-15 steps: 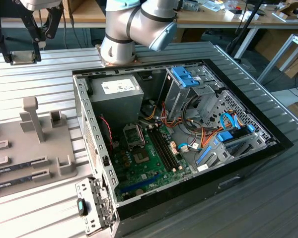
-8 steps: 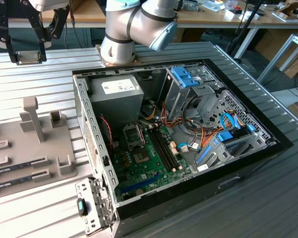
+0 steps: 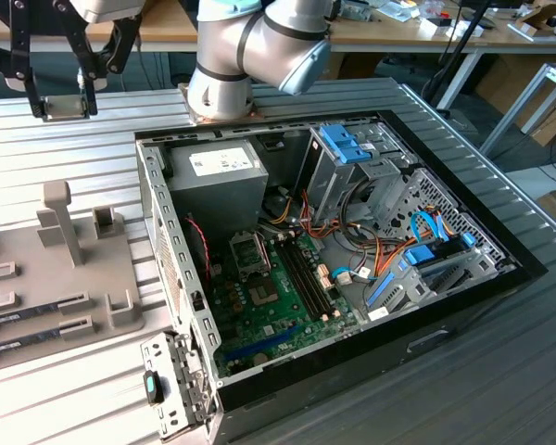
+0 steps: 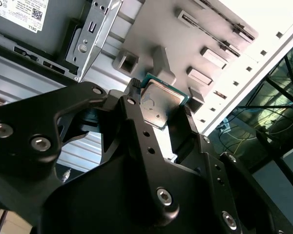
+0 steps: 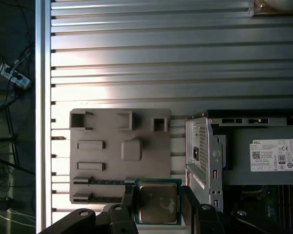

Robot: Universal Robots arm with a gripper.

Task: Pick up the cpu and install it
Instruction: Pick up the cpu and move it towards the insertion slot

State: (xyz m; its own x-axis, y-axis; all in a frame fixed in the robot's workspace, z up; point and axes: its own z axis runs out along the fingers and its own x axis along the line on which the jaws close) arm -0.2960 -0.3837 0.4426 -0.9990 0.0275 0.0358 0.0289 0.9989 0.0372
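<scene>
The cpu, a thin square chip with a pale silvery top and a green rim, sits between the two black fingers of my gripper, which is shut on its edges. In the exterior view the gripper hangs high at the back left with the pale cpu in it. It is above the ribbed table, well clear of the open computer case. The motherboard lies in the case bottom, its square socket frame uncovered.
A grey fixture plate with posts and slots lies on the table to the exterior view's left of the case, with dark memory sticks in its slots. The power supply, drive cage and loose cables crowd the case interior.
</scene>
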